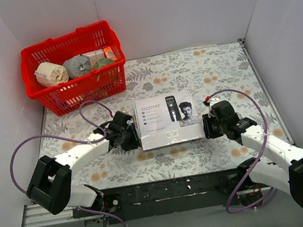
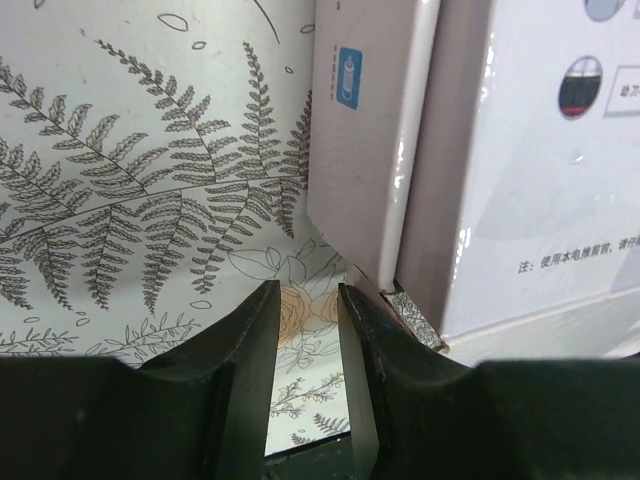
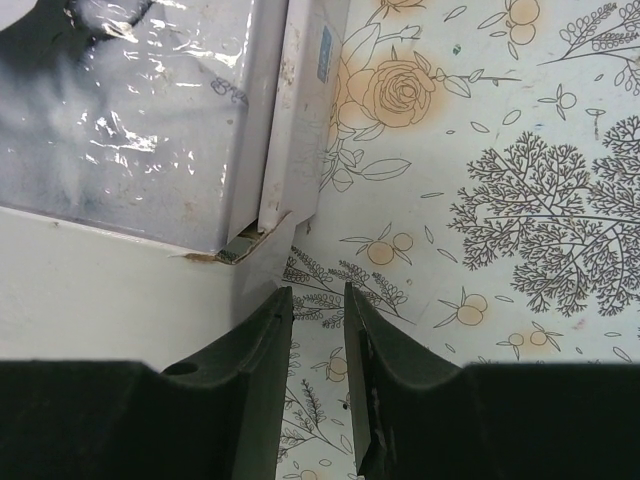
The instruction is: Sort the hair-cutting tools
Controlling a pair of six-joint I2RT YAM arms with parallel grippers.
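Note:
The grey-white kit box [image 1: 170,119] lies shut in the middle of the flowered cloth, and its lid bears a printed picture of a clipper and a man's face. The clipper itself, the comb attachments and the cord are out of view. My left gripper [image 1: 133,135] sits low at the box's left side. In the left wrist view its jaws [image 2: 308,300] stand narrowly apart and empty, just left of the box's corner [image 2: 365,130]. My right gripper [image 1: 206,126] sits at the box's right side. It [image 3: 318,300] is narrowly open and empty, beside the torn corner of the box [image 3: 130,110].
A red basket [image 1: 78,85] with rolls and packets [image 1: 51,73] stands at the back left. White walls close in the table on three sides. Purple cables loop beside both arms.

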